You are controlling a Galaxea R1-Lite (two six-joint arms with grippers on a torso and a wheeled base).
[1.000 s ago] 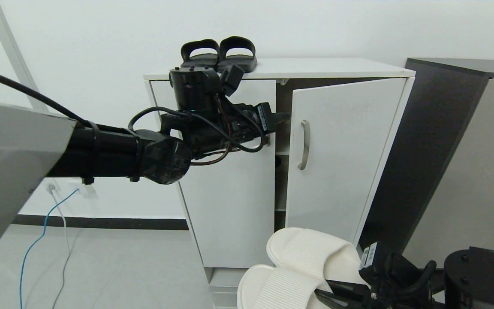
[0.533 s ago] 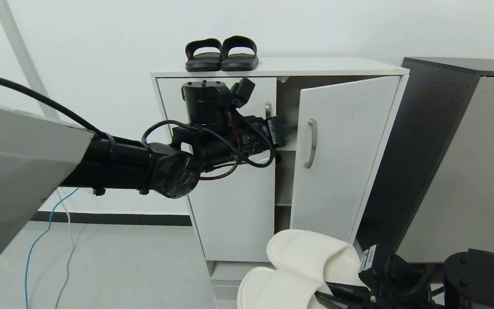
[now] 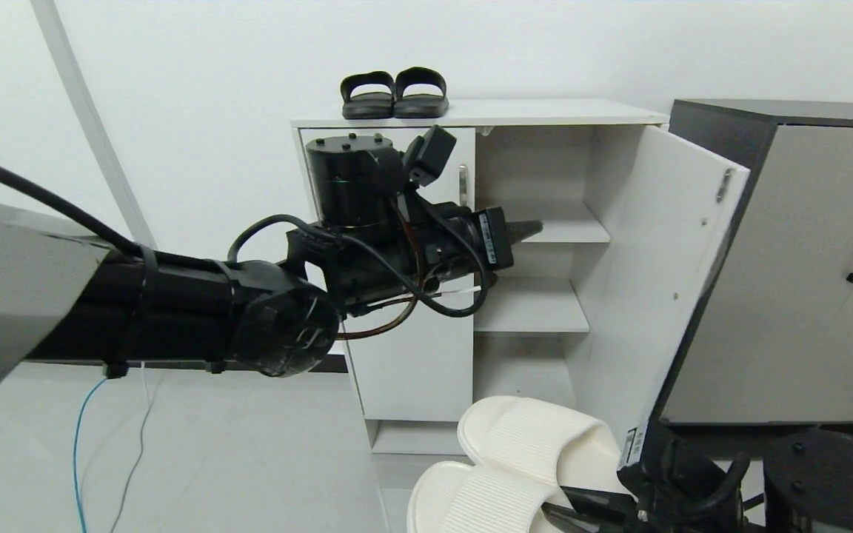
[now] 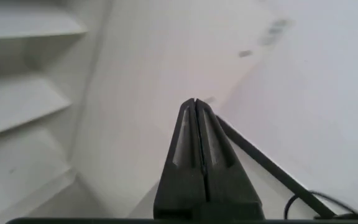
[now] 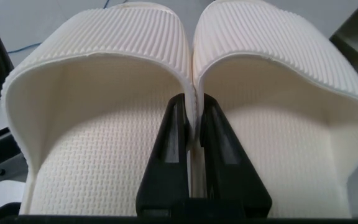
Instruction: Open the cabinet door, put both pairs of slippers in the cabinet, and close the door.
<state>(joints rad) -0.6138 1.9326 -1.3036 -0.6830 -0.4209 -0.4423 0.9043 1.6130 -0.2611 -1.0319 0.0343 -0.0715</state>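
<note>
The white cabinet [image 3: 545,113] stands against the wall with its right door [image 3: 656,296] swung wide, showing bare shelves [image 3: 534,307]. A pair of black slippers [image 3: 395,94] rests on the cabinet top. My left gripper [image 3: 534,227] is shut and empty, its tip level with the upper shelf in the doorway; the left wrist view has its shut fingers [image 4: 194,140] pointing at the door's inner face [image 4: 166,62]. Low in front of the cabinet, my right gripper [image 5: 192,118] is shut on the pair of white slippers [image 3: 515,459], pinching their touching inner walls [image 5: 193,74].
A grey and black cabinet [image 3: 804,259] stands right beside the open door. The left door [image 3: 412,355] stays closed, its handle [image 3: 463,185] showing above my arm. Blue and white cables [image 3: 93,444] trail over the grey floor at left.
The right door went from ajar to wide open, and my left gripper shifted right into the opening. The head camera also moved, shifting the whole scene.
</note>
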